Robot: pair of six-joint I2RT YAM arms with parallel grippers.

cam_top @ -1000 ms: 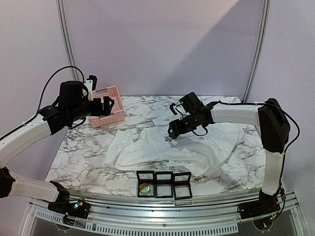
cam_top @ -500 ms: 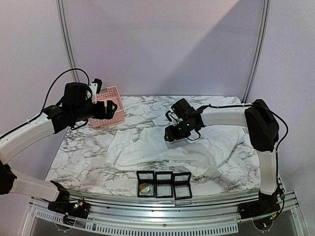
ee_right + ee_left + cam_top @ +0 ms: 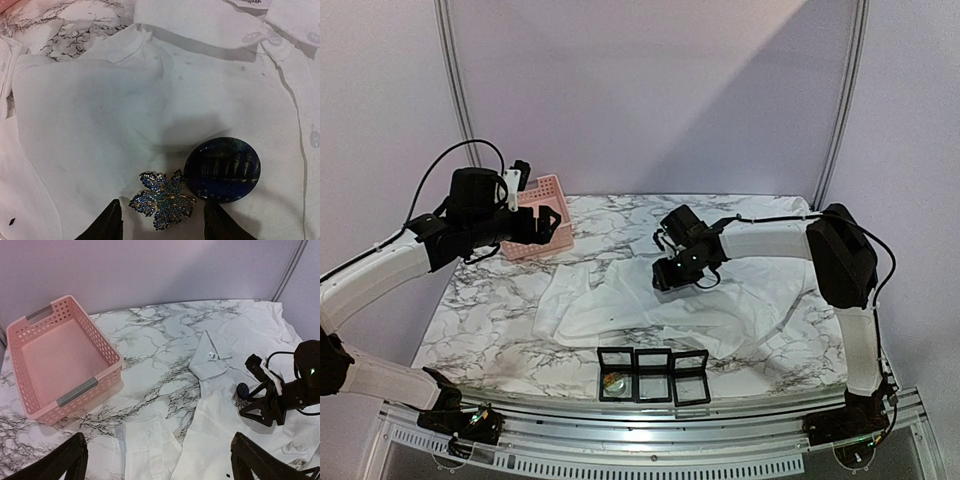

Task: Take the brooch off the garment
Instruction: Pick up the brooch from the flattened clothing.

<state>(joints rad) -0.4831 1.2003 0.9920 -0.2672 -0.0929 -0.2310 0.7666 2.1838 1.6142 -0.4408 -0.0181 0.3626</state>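
Right tool (image 3: 667, 278) hangs over the garment (image 3: 90, 115), fingers (image 3: 111, 224) apart astride the leaf brooch (image 3: 164, 194). Grasp step: next it likely needs to close on the brooch alone, sparing the garment.

The top view looks down from high at six o'clock over the whole table (image 3: 490, 320). The left wrist view looks in from high at nine o'clock. The right wrist view sits close over the garment (image 3: 90, 110), shared by all three

White arms (image 3: 370, 277) with black joints (image 3: 842, 265) and looping black cables (image 3: 428, 178).
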